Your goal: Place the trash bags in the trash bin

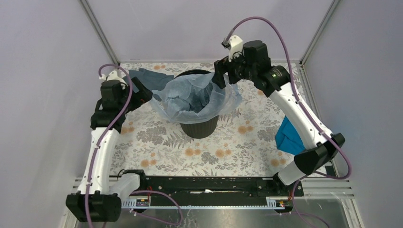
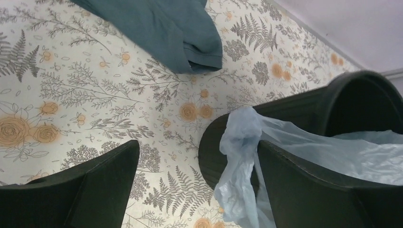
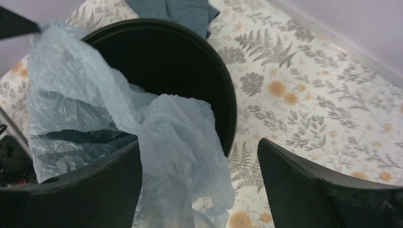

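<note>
Top external: arms flank trash bin (image 1: 199, 129), elbows bent; left gripper (image 1: 145, 93), right gripper (image 1: 220, 79) spread wide; trash bag (image 1: 192, 97) draped over rim.

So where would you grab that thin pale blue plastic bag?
Probably the bunched flap of the thin pale blue plastic bag hanging outside the round black bin, nearest the left gripper, approached from the bin's left: the film there is gathered and hangs free.
</note>
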